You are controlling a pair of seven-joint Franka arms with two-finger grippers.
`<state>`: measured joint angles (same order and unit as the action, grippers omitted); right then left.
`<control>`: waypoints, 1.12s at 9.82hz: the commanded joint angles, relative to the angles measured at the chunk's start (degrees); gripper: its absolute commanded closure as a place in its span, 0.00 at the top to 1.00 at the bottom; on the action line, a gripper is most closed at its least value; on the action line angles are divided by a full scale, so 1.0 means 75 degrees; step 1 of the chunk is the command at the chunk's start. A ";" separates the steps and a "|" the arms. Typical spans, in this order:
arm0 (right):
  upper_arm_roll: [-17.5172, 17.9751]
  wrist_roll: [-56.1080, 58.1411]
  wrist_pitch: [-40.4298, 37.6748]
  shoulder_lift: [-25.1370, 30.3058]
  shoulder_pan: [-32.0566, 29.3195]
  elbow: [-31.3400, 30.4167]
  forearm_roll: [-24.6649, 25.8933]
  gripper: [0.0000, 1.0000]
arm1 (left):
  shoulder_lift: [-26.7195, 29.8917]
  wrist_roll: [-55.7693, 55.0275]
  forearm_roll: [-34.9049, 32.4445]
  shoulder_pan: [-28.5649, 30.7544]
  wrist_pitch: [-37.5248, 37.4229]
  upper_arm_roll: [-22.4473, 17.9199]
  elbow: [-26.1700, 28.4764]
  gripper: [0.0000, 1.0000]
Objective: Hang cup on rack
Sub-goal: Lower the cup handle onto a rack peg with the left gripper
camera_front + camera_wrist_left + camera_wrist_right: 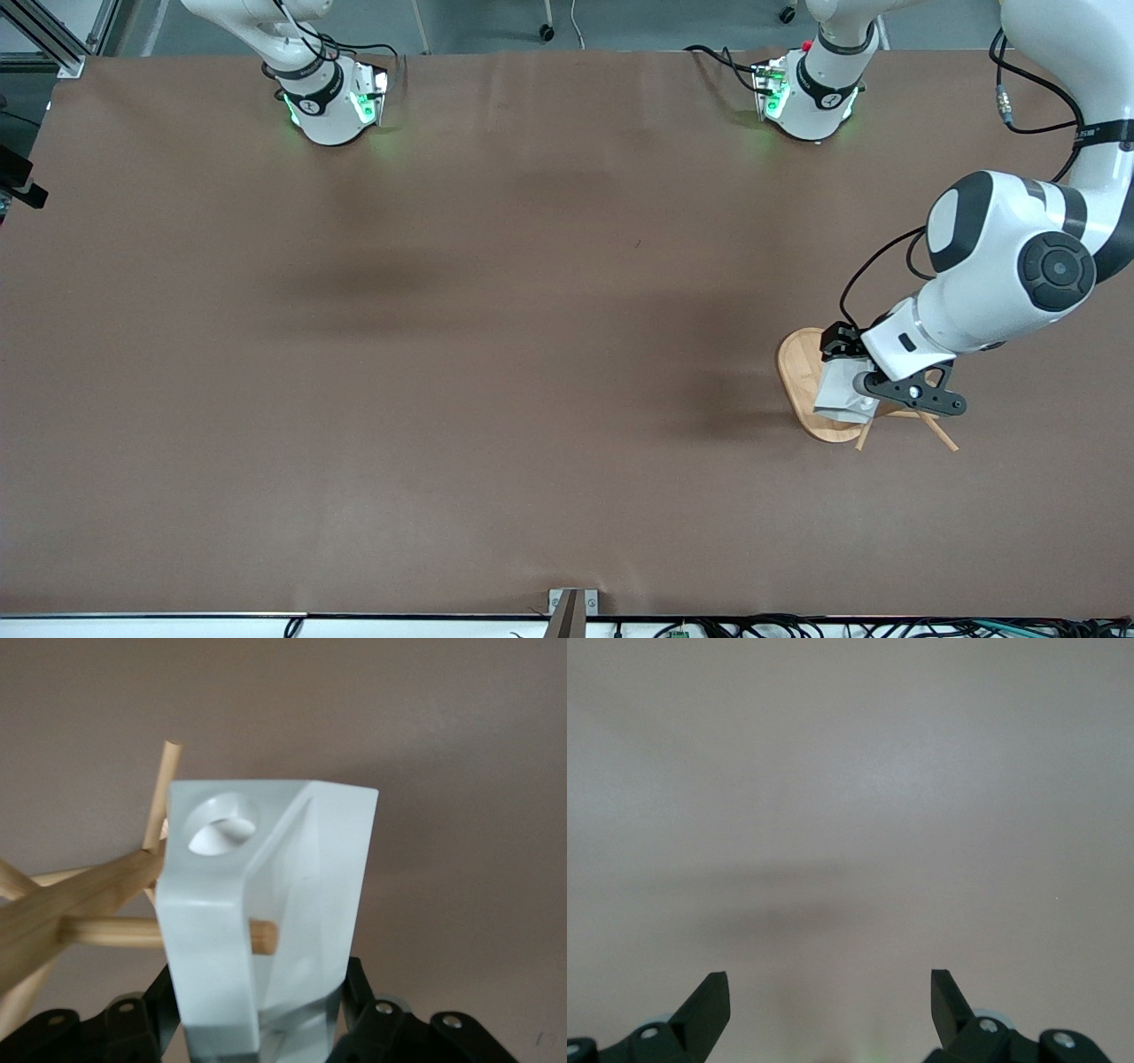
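My left gripper [858,377] is shut on the white faceted cup [840,397] and holds it over the bamboo rack's oval base [797,372] near the left arm's end of the table. In the left wrist view the fingers [354,988] clamp the cup [301,895] by its body. The handle's round hole [219,824] is empty. One rack peg [111,932] runs under the handle slab, and its tip shows between handle and body. The post [62,908] and another peg [164,784] stand beside the cup. My right gripper [830,992] is open, empty and waits over bare table.
Two rack pegs [939,432] stick out past the left gripper toward the front camera. The brown table [496,354] spreads wide toward the right arm's end. The arm bases [323,102] stand along the edge farthest from the front camera.
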<state>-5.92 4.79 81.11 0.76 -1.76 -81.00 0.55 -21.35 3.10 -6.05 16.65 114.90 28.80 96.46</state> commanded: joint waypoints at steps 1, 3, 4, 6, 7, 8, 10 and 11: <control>0.0133 -0.0123 0.0119 0.0156 -0.0105 -0.0216 0.0126 1.00 | -0.0306 0.0138 -0.0096 0.0100 0.0055 0.0050 -0.0041 0.41; 0.0133 -0.0123 0.0107 0.0156 -0.0105 -0.0216 0.0115 1.00 | -0.0388 0.0126 -0.0096 0.0100 0.0055 0.0050 -0.0053 0.45; 0.0133 -0.0123 0.0096 0.0156 -0.0105 -0.0205 0.0115 1.00 | -0.0400 0.0103 -0.0084 0.0077 0.0067 0.0050 -0.0065 0.68; 0.0133 -0.0123 0.0084 0.0156 -0.0105 -0.0204 0.0115 1.00 | -0.0400 0.0138 -0.0119 0.0065 0.0055 0.0050 -0.0170 1.00; 0.0133 -0.0112 0.0084 0.0156 -0.0105 -0.0204 0.0115 1.00 | -0.0400 0.0068 -0.0108 0.0019 0.0055 0.0050 -0.0321 1.00; 0.0133 -0.0100 0.0084 0.0156 -0.0117 -0.0204 0.0115 1.00 | -0.0330 -0.0002 -0.0084 -0.0017 -0.0014 0.0073 -0.0415 1.00; 0.0133 -0.0088 0.0072 0.0156 -0.0129 -0.0204 0.0115 1.00 | -0.0143 -0.0003 -0.0084 0.0053 -0.0189 0.0097 -0.0533 1.00; 0.0121 -0.0076 0.0072 0.0144 -0.0129 -0.0204 0.0115 1.00 | -0.0084 -0.0096 -0.0084 0.0053 -0.0492 0.0097 -0.0731 1.00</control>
<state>-5.90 4.79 81.12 0.76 -1.79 -81.02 0.55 -22.25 3.23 -6.05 16.89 113.66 29.32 91.61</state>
